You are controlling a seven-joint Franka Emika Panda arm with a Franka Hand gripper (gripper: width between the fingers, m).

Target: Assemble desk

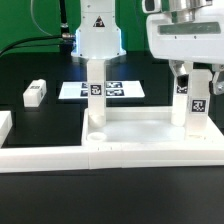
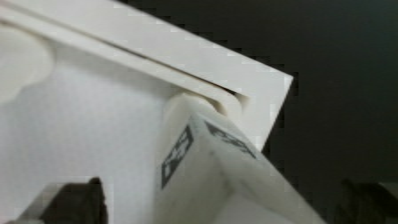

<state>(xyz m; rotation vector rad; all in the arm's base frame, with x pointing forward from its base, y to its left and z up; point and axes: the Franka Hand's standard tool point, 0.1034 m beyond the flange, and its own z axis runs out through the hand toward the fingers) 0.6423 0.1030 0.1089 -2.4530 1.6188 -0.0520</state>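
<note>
Exterior view: your gripper (image 1: 195, 82) appears clenched on the held leg (image 1: 196, 104), upright in the tabletop (image 1: 140, 128) corner at the exterior view's right; 1 standing leg (image 1: 95, 92) in the left corner; 1 loose leg (image 1: 35, 94) lies well apart | Wrist view: held leg (image 2: 217, 160) meets the tabletop (image 2: 107, 110) corner; blurred, seating unclear.
</note>
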